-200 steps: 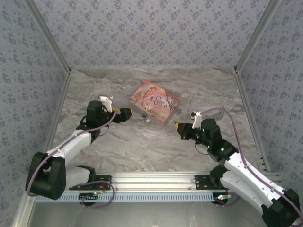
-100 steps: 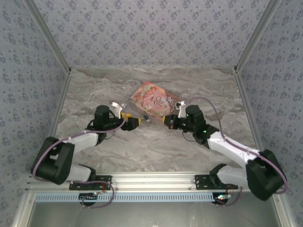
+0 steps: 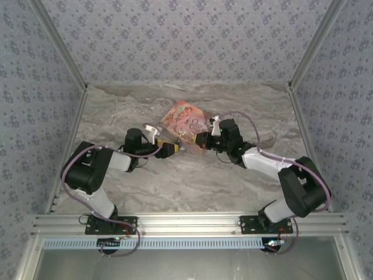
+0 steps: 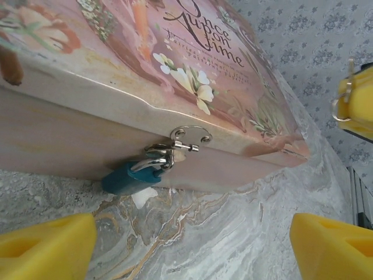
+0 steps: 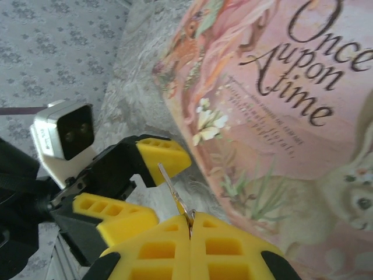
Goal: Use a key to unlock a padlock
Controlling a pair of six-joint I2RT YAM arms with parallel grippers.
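Yellow fingers at the box front

Right gripper: fingers pressed together, pinching the key, thin blade poking out. Left gripper: fingers spread wide, nothing held, marbled table between them. Left wrist view gives the padlock, blue, hung from a silvery hasp low on the pink box front wall; right wrist view gives the key instead. Count: one padlock, one key, one box, two grippers.
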